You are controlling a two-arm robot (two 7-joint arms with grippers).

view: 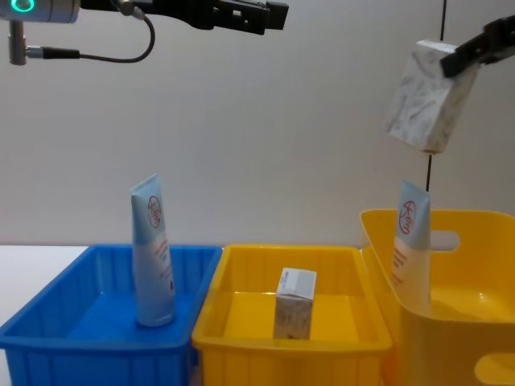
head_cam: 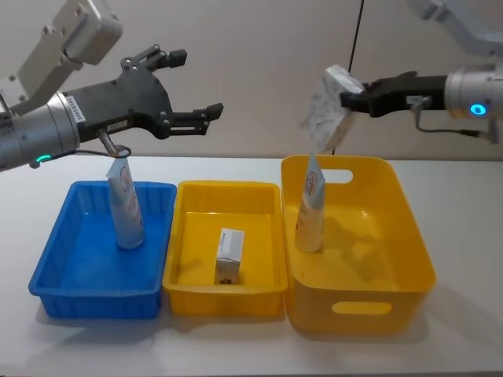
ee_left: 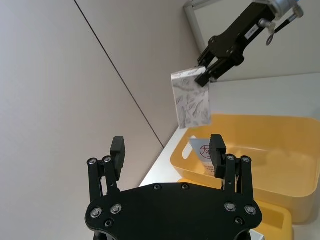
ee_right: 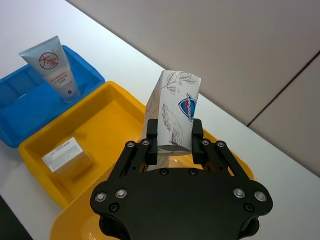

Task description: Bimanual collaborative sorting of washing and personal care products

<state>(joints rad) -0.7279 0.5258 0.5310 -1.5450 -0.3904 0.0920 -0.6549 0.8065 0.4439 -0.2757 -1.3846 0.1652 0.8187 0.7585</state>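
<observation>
My right gripper (head_cam: 351,100) is shut on a white carton (head_cam: 326,116) with leaf print and a blue mark, held high above the back of the tall yellow bin (head_cam: 409,259); the carton (ee_right: 171,110) sits between the fingers, and it hangs at the upper right as carton (view: 422,95). A pale tube (head_cam: 310,208) stands in that bin. Another tube (head_cam: 125,206) stands in the blue bin (head_cam: 59,259). A small carton (head_cam: 229,255) stands in the middle yellow tray (head_cam: 267,228). My left gripper (head_cam: 200,86) is open and empty, raised above the blue bin, facing the right gripper.
The three bins stand side by side on a white table (head_cam: 464,345), blue at the left, low yellow tray in the middle, tall yellow bin at the right. A plain wall (head_cam: 259,47) rises behind them.
</observation>
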